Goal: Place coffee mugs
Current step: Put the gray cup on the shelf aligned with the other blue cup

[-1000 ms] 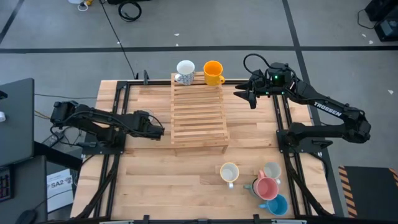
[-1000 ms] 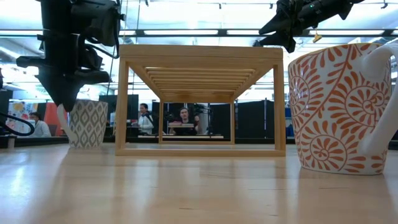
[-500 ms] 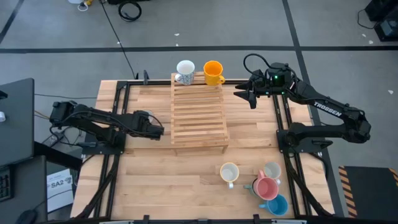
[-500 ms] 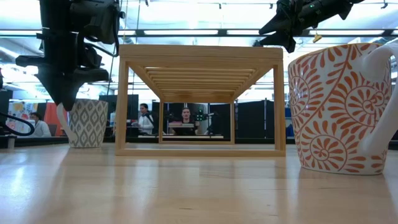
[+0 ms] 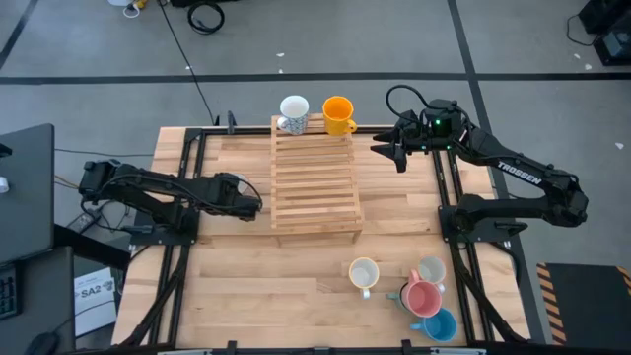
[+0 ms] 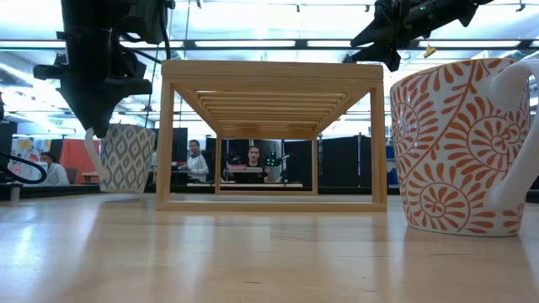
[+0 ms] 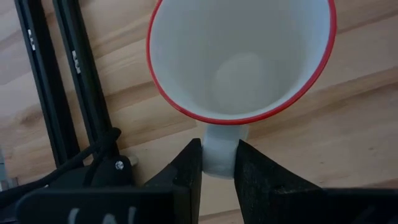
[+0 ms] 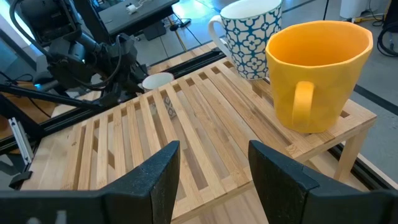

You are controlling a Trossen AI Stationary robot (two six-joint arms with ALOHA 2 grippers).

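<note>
My left gripper (image 5: 244, 206) is just left of the wooden slat rack (image 5: 315, 182), shut on a grey-patterned mug with a red rim (image 7: 239, 56), which the low view shows beside the rack (image 6: 126, 157). My right gripper (image 8: 211, 174) hovers part open to the right of the rack's far part (image 5: 385, 150). A blue-patterned white mug (image 5: 293, 113) and an orange mug (image 5: 338, 114) stand on the rack's far end. A cream mug (image 5: 364, 273), a pink one (image 5: 424, 298), a blue one (image 5: 440, 325) and a pale one (image 5: 432, 268) stand at the near right. My left gripper pinches the mug's white handle (image 7: 219, 155) between its two fingers (image 7: 189, 171), coming from above and pointing down. The mug's open mouth faces the wrist camera. In the low view the mug hangs below the gripper, slightly tilted, its base just off the table.
An orange-patterned white mug (image 6: 459, 147) stands close to the low camera. Black rails (image 5: 187, 197) run along the table's left and right sides. Bare table (image 5: 256, 286) lies near the rack's near-left side. People sit in the room beyond the table (image 6: 251, 160).
My left gripper has risen a little and shifted toward the rack, taking the patterned mug with it. The mug's base has come off the table and the mug now tilts slightly.
</note>
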